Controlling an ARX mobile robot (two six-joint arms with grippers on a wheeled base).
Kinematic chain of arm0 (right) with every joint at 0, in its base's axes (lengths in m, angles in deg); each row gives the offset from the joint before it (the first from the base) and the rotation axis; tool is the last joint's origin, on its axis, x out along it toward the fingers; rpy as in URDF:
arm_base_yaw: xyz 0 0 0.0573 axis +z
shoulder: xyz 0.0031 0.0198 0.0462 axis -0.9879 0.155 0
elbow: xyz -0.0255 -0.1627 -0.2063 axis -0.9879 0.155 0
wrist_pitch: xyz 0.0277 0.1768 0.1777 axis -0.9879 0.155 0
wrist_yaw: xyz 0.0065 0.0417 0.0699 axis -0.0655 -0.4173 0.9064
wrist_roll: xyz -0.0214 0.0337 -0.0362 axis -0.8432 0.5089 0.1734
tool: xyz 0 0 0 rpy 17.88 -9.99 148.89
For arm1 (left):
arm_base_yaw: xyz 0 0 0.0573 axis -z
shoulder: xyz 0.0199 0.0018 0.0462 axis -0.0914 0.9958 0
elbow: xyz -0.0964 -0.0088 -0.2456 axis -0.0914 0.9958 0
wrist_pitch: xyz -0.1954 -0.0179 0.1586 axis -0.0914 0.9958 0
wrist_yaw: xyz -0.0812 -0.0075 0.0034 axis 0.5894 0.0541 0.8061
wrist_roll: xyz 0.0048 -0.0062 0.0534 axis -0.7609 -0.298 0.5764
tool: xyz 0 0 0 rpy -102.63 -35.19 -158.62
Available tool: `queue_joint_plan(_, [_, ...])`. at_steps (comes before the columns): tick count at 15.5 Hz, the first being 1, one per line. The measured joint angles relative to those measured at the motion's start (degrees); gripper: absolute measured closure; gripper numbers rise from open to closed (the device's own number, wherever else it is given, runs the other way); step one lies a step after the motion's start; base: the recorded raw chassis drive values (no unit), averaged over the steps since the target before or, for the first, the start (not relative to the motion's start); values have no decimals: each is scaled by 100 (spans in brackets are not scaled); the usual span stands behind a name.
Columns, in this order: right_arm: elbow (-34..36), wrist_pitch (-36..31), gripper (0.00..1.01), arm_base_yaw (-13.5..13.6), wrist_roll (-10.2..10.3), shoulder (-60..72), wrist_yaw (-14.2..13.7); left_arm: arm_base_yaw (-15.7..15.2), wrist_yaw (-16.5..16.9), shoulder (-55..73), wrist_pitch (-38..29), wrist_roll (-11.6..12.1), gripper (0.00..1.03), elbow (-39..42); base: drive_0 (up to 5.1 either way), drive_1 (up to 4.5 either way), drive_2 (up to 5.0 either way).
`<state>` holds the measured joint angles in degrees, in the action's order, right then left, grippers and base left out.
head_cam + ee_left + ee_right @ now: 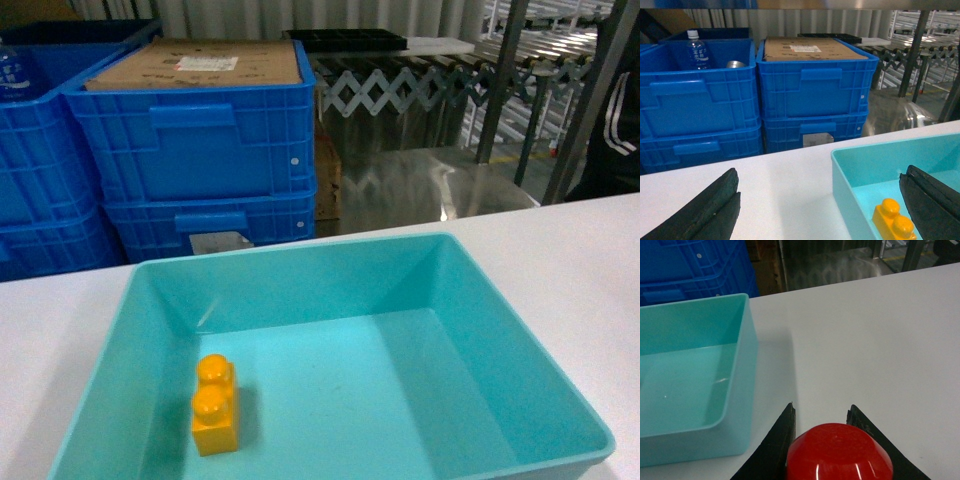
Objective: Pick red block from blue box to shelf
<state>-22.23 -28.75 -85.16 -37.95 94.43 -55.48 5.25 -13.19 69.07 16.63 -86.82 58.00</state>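
Right wrist cam: the right gripper (826, 440) is clamped on the red block (839, 452), over the white table (880, 340) just beside the blue box (742, 365). Left gripper (815, 205) hangs wide open, straddling the box's rim with only an orange brick (215, 404) inside.

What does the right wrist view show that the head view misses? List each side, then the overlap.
Only the right wrist view: the red block, gripped between the right gripper fingers, outside the bin over the white table.
The head view but not the right wrist view: the orange-yellow brick lying in the bin, the cardboard-topped blue crate and the roller conveyor.
Both: the blue box on the table.
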Motion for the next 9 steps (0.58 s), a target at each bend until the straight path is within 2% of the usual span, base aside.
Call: queue_joint_plan(9, [0,2,75,0,2,0,0,0,2,0,0,0,5,0,0,0,0])
